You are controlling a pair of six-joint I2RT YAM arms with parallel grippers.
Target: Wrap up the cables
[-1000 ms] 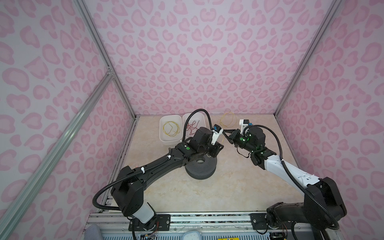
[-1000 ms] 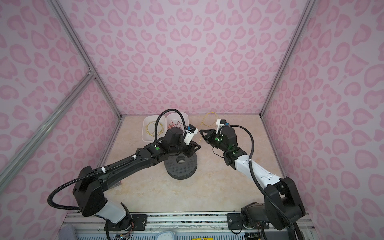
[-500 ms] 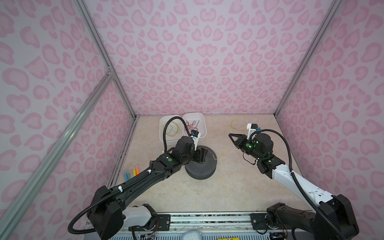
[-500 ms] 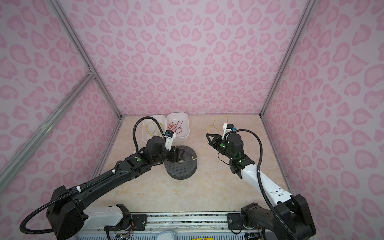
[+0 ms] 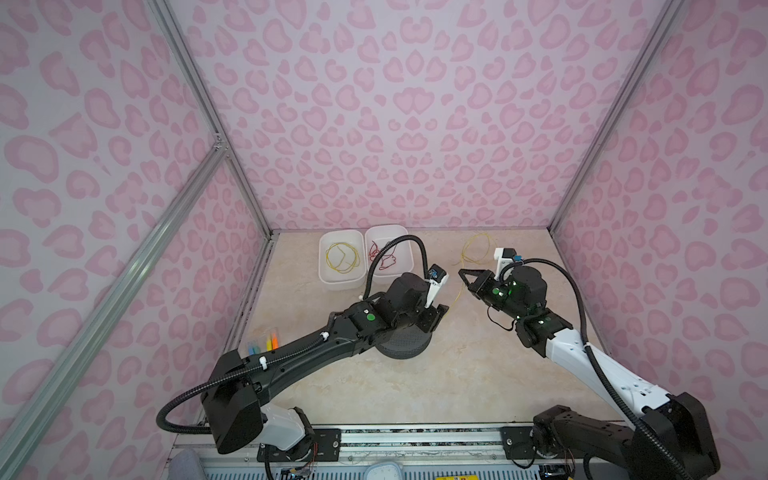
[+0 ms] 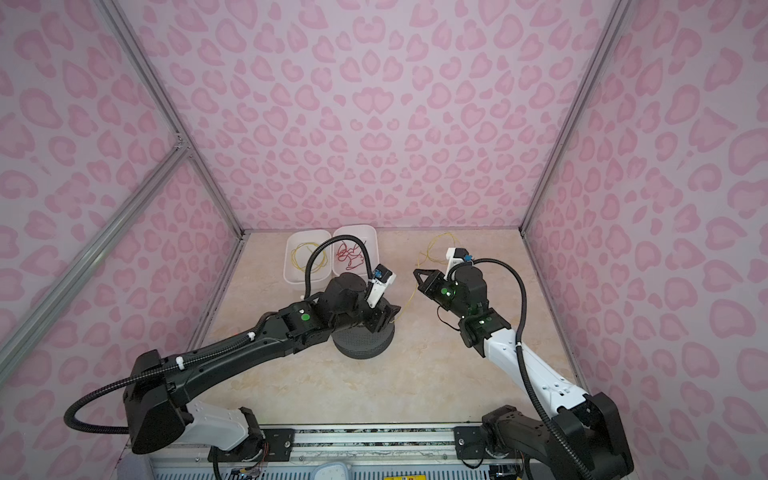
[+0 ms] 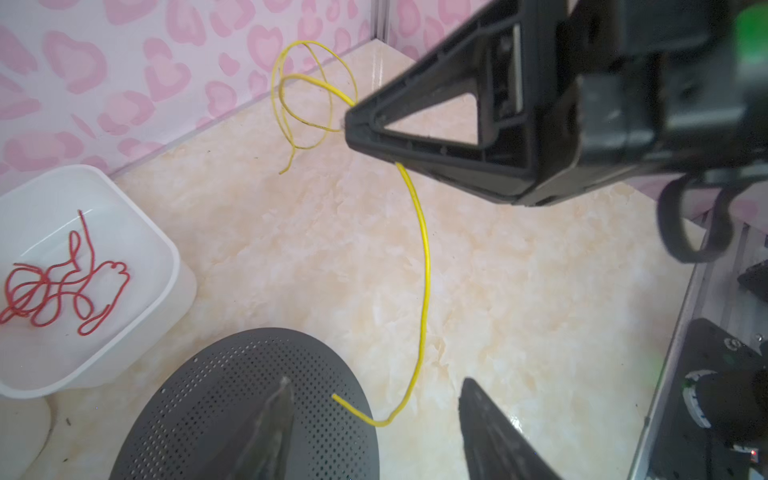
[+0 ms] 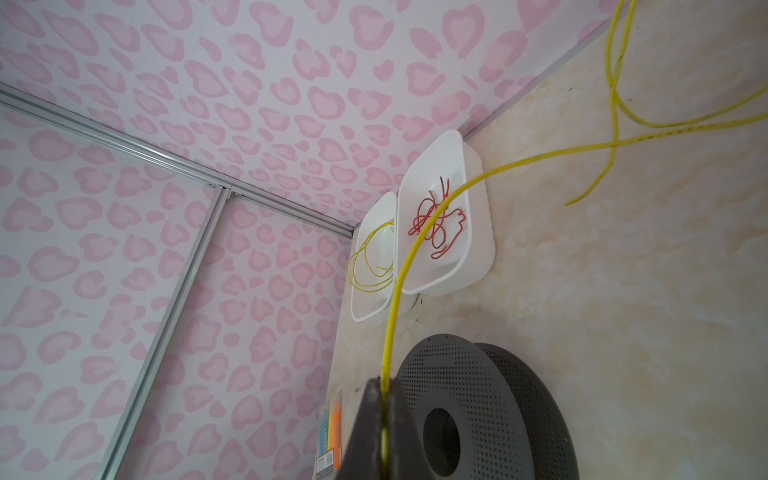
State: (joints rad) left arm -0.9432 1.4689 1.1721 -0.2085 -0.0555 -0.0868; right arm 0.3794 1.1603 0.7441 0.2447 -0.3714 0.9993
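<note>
Cable (image 7: pixel 424 266) is hanging pinched in closed right gripper (image 5: pixel 462 273), tail dangling at seven o'clock between left gripper (image 7: pixel 376 384) fingers standing apart, touching neither.

Front open, middle blocked
Beige marbled tabletop (image 5: pixel 440 386) lies free in front; a dark grey perforated spool (image 5: pixel 401 347), two white plastic tubs (image 5: pixel 340 286) behind it and a raised thin yellow wire (image 7: pixel 424 270) bar the middle.
</note>
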